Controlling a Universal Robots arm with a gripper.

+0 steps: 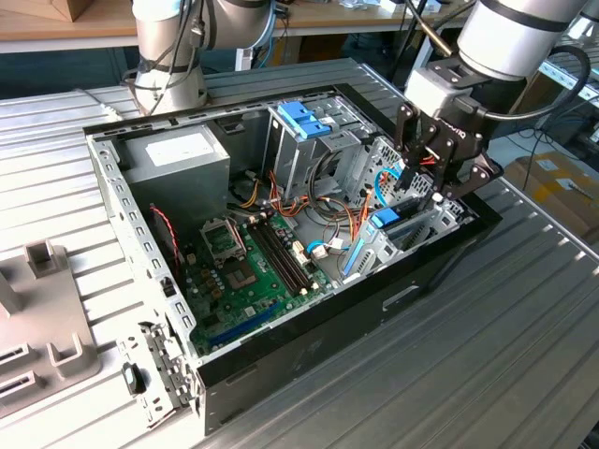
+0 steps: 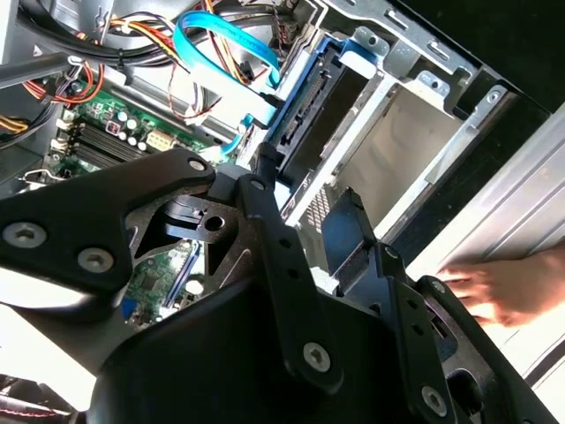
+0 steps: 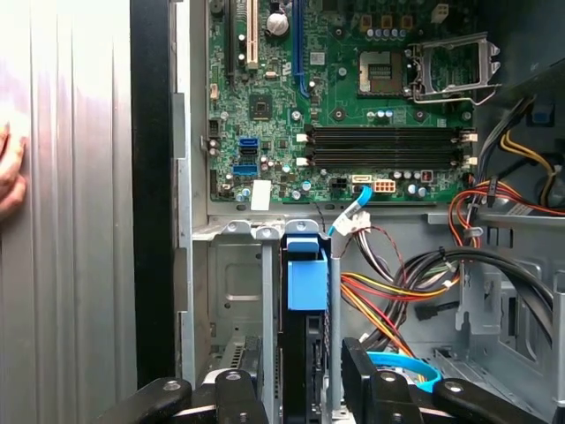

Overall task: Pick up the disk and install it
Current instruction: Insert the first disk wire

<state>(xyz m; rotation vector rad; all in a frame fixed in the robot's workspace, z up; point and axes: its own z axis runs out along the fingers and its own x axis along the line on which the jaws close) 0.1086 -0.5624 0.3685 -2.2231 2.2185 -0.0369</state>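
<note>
An open computer case (image 1: 309,346) sits on a ribbed metal worktop (image 1: 524,355). The disk (image 3: 306,283) stands on edge inside the drive bay (image 3: 234,291), blue frame tab showing, apparently seated. The end effector (image 1: 429,187) hangs just above, fingers (image 3: 238,397) spread either side, gripping nothing. Installation looks nearly or fully done.

A grey desk (image 1: 524,355) of ribbed aluminium profiles spans the exterior view, catching a soft, even sheen from bright light. Behind it, along the far edge, runs a wooden bench top (image 1: 56,33). Past the desk's edge on the exterior view's right, a cardboard box (image 1: 562,182) sits lower down, with dark cables (image 1: 538,140) lying just beside it.
</note>
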